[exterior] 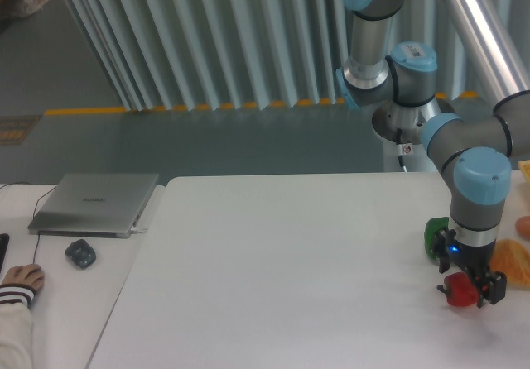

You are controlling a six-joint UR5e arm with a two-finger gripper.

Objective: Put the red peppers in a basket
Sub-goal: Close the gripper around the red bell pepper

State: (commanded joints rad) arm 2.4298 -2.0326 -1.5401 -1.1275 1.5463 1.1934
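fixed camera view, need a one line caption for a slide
UR5e gripper lowered around the red pepper on the white table, green pepper just behind it.

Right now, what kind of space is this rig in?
Likely a lab or workshop: a robot arm at a white table, a laptop and mouse beside it, and a yellow floor line.

pincer (469,290) is down over the red pepper (458,289) on the white bench (290,278), fingers either side; green pepper (434,237) just behind, orange wedge (512,263) beside it
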